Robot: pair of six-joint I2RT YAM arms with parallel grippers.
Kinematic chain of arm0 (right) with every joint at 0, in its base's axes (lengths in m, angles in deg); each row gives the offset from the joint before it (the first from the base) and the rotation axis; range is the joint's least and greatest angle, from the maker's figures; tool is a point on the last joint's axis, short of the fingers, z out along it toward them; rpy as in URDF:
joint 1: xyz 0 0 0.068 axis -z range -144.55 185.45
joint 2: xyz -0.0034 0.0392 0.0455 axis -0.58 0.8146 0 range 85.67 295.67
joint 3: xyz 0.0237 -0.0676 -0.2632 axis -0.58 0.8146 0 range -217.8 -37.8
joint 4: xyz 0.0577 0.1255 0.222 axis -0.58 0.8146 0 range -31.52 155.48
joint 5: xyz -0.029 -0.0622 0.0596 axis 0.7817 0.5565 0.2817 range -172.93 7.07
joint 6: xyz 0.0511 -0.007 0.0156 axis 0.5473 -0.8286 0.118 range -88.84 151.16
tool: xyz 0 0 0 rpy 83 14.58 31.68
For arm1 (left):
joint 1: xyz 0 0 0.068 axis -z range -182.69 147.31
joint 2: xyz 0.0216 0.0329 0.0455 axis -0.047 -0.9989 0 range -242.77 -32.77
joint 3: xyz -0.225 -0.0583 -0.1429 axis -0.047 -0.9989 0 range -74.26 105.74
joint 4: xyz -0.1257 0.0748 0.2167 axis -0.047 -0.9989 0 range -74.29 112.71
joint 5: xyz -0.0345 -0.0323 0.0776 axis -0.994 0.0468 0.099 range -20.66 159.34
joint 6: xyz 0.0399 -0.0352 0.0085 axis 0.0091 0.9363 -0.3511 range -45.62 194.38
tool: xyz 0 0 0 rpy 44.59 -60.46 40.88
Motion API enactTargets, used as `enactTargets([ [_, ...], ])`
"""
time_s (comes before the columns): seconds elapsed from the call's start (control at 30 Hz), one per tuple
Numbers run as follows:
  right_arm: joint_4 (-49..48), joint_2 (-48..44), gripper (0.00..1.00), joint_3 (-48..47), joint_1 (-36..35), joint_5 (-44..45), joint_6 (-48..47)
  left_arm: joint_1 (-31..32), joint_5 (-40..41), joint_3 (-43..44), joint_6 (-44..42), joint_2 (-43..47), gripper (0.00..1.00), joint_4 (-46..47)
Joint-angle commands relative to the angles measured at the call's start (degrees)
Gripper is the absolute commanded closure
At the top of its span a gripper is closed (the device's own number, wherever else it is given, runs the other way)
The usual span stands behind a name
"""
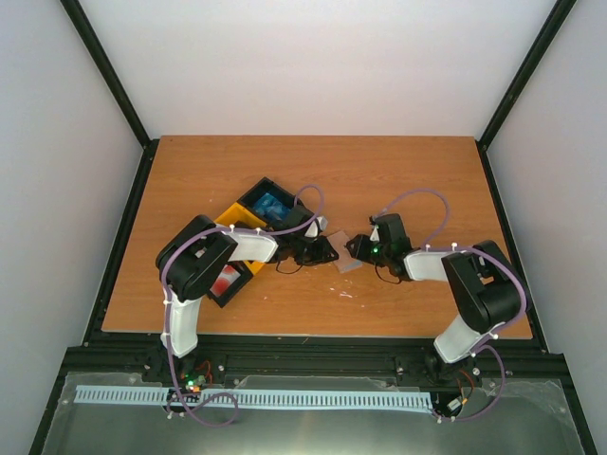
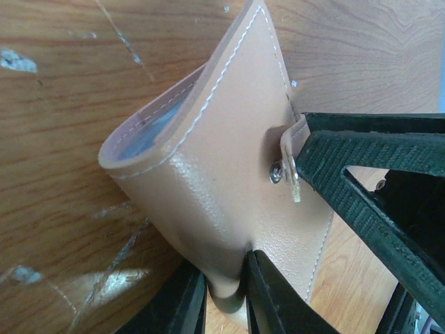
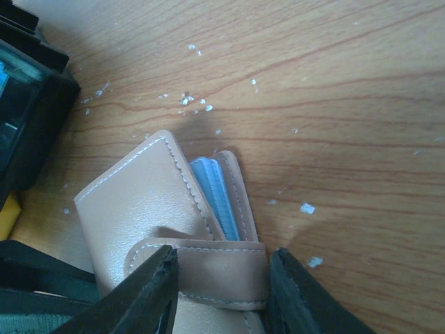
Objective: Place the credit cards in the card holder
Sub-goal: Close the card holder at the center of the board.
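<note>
The pinkish-tan card holder (image 1: 347, 256) lies on the table between both grippers. In the left wrist view, my left gripper (image 2: 226, 292) is shut on a fold of the card holder's (image 2: 208, 174) cover, and the strap with its snap stud (image 2: 277, 172) sticks out to the right. My right gripper (image 3: 224, 256) straddles the strap and presses both covers of the card holder (image 3: 132, 202). Bluish plastic sleeves (image 3: 212, 195) show edge-on between the covers. In the top view, the left gripper (image 1: 327, 248) and right gripper (image 1: 362, 248) almost meet.
Left of the holder stand a black bin with blue cards (image 1: 270, 204), a yellow bin (image 1: 235, 216) and a black bin with a red-and-white card (image 1: 226, 282). A black bin's corner (image 3: 28, 125) shows in the right wrist view. Bare wooden table lies behind and to the right.
</note>
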Motion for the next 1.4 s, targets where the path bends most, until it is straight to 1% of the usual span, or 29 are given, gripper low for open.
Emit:
enactTargets([
  [0.0, 2.89, 0.59, 0.63, 2.68, -2.83, -7.28, 0.69, 0.97, 7.96, -4.53, -2.10, -8.47, 0.82, -13.19],
  [0.27, 2.41, -0.95, 0.61, 4.34, -2.83, -8.38, 1.06, 0.97, 8.20, -4.70, -1.92, -8.49, 0.83, -13.11],
  [0.43, 2.42, -2.12, 0.59, 3.82, -2.83, -8.88, 1.80, 0.93, 8.18, -4.62, -1.91, -8.65, 0.83, -13.02],
  [0.7, 1.56, -3.21, 0.56, 3.38, -2.66, -7.24, 4.53, 0.93, 8.24, -4.34, -2.00, -8.84, 0.83, -13.10],
  [0.87, 0.67, -3.11, 0.58, 3.56, -2.64, -7.22, 7.67, 0.96, 8.16, -4.26, -2.03, -8.92, 0.83, -13.06],
  [1.07, 1.41, -2.25, 0.62, 3.72, -2.66, -7.92, 6.00, 0.94, 8.29, -4.44, -2.10, -9.00, 0.83, -13.02],
  [1.37, 3.05, -0.26, 0.63, 2.74, -2.66, -8.46, 4.92, 0.98, 8.25, -4.44, -2.00, -9.08, 0.83, -12.93],
])
